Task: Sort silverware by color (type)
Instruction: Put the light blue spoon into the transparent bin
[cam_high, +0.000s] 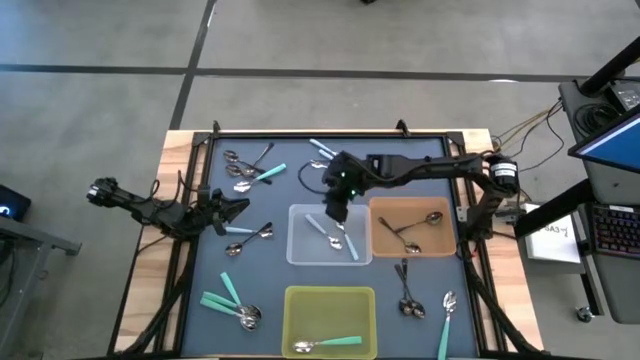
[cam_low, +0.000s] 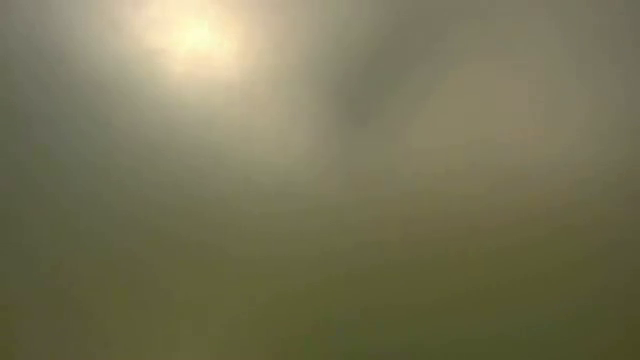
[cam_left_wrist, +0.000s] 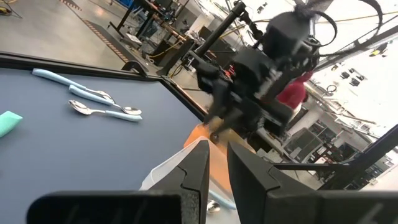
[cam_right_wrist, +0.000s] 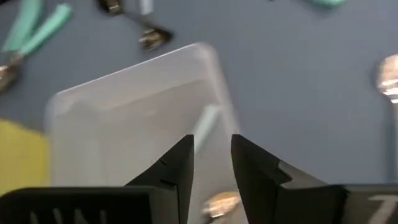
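Dark fingers (cam_right_wrist: 211, 165) of the right gripper fill the foreground of the right wrist view, parted by a narrow gap with nothing between them. Beyond them lies the clear bin (cam_right_wrist: 124, 106) with a light-blue spoon (cam_right_wrist: 205, 121) inside.

High view: the right gripper (cam_high: 337, 208) hangs over the clear bin (cam_high: 300, 250), which holds light-blue spoons (cam_high: 335, 238). The brown bin (cam_high: 385, 215) holds dark spoons, the yellow-green bin (cam_high: 300, 305) a teal spoon (cam_high: 330, 343). More silverware lies scattered on the table (cam_high: 280, 190). The left gripper (cam_high: 228, 208) waits at the table's left.

Left wrist view: the left fingers (cam_left_wrist: 199, 171) stand narrowly apart, empty.

Low view: nothing discernible.

Judgement: a release into the clear bin appears in hand. The next move calls for lifting clear and selecting another loose spoon.
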